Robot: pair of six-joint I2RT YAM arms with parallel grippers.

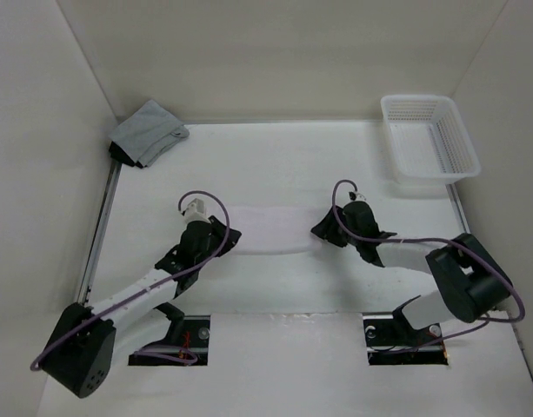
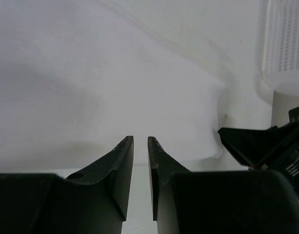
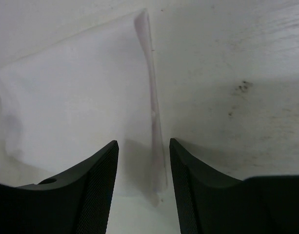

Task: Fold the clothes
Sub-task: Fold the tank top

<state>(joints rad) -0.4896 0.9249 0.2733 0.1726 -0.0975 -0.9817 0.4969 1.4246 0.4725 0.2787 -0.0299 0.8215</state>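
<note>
Between both arms, a folded white garment (image 1: 270, 230) lies flat on the desk (image 1: 275, 291).
Nearest, the left gripper (image 2: 139, 141) is parted by only a slim gap, nothing in it; the right gripper (image 3: 142, 146) stands partly open astride the garment's folded edge (not pinching it). Farther back, a white basket (image 1: 423, 186) sits at the right corner and a grey garment (image 1: 149, 132) at the left.

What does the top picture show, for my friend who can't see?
A folded white cloth lies on the table between the left gripper and right gripper. A grey garment sits far left, a white basket far right.
</note>
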